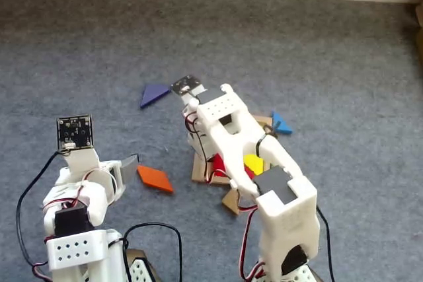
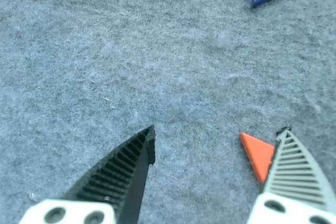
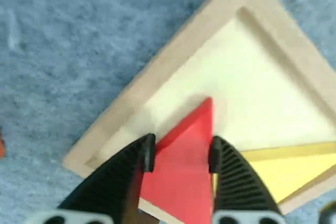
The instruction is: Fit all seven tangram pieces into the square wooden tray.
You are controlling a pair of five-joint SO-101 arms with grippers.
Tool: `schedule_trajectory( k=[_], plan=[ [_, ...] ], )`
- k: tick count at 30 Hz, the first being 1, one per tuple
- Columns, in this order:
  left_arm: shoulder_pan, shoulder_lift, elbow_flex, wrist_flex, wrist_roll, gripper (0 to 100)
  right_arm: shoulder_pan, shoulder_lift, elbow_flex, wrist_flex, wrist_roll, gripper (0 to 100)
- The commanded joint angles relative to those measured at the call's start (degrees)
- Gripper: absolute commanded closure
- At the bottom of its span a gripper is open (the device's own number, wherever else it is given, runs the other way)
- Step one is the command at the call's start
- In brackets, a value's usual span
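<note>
The right gripper (image 3: 181, 150) is clamped on a red wooden triangle (image 3: 181, 182) over the floor of the square wooden tray (image 3: 173, 56), beside a yellow wooden piece (image 3: 294, 169) lying against the rim. The left gripper (image 2: 218, 135) hangs with its fingers apart above the grey tabletop (image 1: 317, 44), an orange wooden parallelogram (image 2: 257, 153) just beside one finger. A dark blue triangle (image 1: 153, 94) lies farther toward the tabletop's middle.
</note>
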Motion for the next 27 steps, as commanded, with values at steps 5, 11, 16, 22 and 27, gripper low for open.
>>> schedule_trajectory(
  k=[5,11,16,22,27],
  plan=[
    [-0.7,-0.5,-0.2,-1.1,-0.4,65,0.0,-11.3,-1.1,1.4,3.9,99.3],
    [-0.7,-0.5,-0.2,-1.2,-0.4,65,-0.1,-25.3,6.6,4.4,7.1,99.3],
    [-0.7,-0.5,-0.2,-1.2,-0.4,65,-0.1,-38.7,15.7,4.4,7.1,99.3],
    [-0.7,-0.5,-0.2,-1.2,-0.4,65,0.0,-53.1,25.5,4.0,8.2,99.3],
    [-0.7,-0.5,-0.2,-1.2,-0.4,65,1.9,-61.6,32.6,4.5,8.3,95.7]
  ],
)
